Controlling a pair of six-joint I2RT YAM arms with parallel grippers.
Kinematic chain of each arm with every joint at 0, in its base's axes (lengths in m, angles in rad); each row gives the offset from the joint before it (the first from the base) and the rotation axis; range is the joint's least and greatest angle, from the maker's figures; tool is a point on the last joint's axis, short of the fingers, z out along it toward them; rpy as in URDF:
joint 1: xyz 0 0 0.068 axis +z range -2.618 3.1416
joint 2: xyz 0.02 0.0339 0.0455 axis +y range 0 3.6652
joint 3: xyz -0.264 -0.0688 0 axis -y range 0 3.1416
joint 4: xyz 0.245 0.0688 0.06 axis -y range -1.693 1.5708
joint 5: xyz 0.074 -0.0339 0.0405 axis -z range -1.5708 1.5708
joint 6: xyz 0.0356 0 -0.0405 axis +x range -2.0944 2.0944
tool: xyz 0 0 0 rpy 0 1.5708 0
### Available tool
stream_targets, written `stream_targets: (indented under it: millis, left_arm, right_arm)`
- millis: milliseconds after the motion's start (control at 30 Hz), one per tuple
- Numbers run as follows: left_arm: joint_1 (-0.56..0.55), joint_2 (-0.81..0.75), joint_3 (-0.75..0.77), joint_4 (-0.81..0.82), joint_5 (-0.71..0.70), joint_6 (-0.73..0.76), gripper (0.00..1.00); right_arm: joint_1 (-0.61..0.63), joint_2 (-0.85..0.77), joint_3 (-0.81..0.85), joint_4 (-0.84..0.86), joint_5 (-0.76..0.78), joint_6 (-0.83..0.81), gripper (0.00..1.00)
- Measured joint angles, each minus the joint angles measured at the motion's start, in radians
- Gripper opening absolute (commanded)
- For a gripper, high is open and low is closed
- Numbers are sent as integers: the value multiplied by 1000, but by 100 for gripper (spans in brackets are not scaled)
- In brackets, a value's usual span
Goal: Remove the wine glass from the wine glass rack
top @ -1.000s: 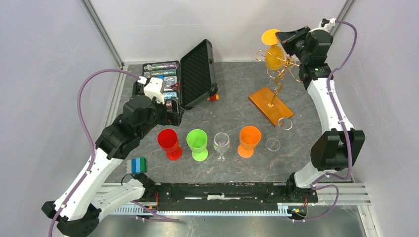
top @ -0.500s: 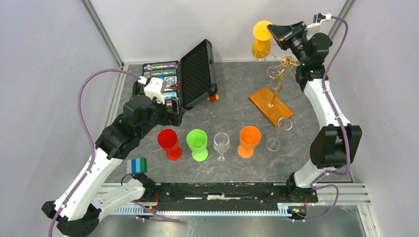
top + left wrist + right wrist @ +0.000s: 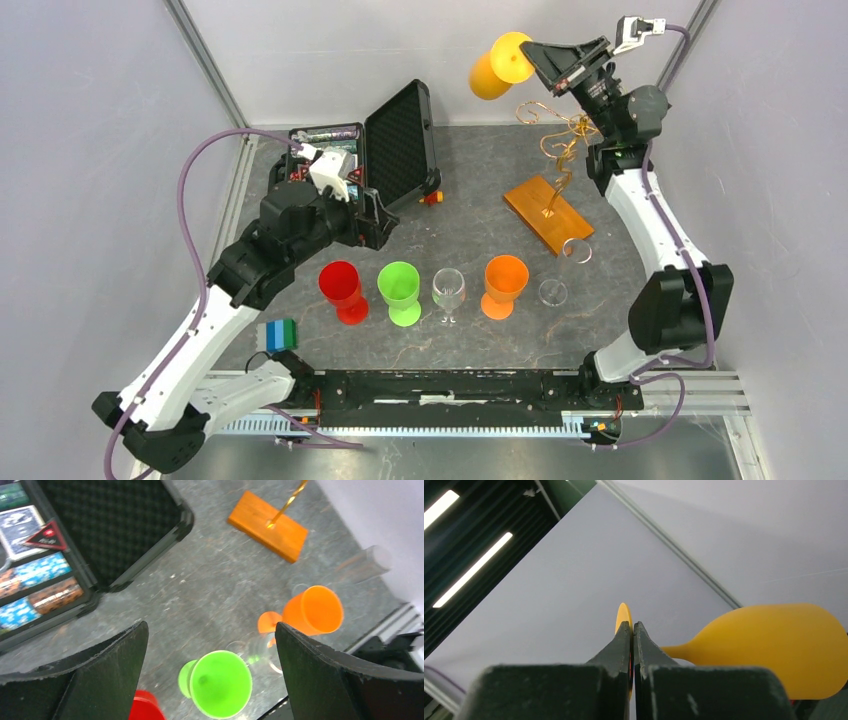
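The yellow wine glass (image 3: 488, 78) hangs in the air, up and to the left of the gold wire wine glass rack (image 3: 562, 135), clear of its curled arms. My right gripper (image 3: 535, 52) is shut on the glass's flat foot. In the right wrist view the right gripper (image 3: 632, 625) pinches the thin foot disc (image 3: 624, 614), and the wine glass's bowl (image 3: 769, 650) juts out to the right. The rack's orange-brown base (image 3: 267, 526) lies on the table. My left gripper (image 3: 210, 630) stands open and empty near the open black case.
A row stands near the front: red cup (image 3: 340, 285), green cup (image 3: 399, 286), clear glass (image 3: 449, 291), orange cup (image 3: 505, 280), and a clear glass (image 3: 552, 292) further right. An open black case (image 3: 400, 150) sits at the back left. A blue-green block (image 3: 281, 334) is near the left arm.
My right gripper has lifted the yellow wine glass up and to the left, away from the rack's arms. The left arm has moved slightly right, still near the open case.
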Motion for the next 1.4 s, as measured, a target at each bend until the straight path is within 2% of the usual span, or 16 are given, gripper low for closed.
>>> stream_targets:
  millis: [333, 533, 667, 833, 1100, 1400]
  left_arm:
    - [10, 39, 67, 185, 169, -185, 100]
    - [66, 94, 95, 406, 386, -375, 100]
    - [80, 168, 90, 603, 521, -533, 100]
    - [81, 258, 90, 769, 617, -668, 100]
    - [81, 311, 88, 899, 673, -755, 100]
    - [81, 360, 84, 1083, 753, -894, 100]
  right_arm:
    - [43, -327, -267, 145, 4, 89, 0]
    - [94, -496, -419, 252, 26, 148, 0]
    - [138, -586, -478, 209, 51, 131, 0]
    - [166, -687, -523, 161, 90, 113, 0]
    - [186, -725, -631, 213, 126, 185, 0]
    - [206, -687, -647, 279, 158, 246, 0]
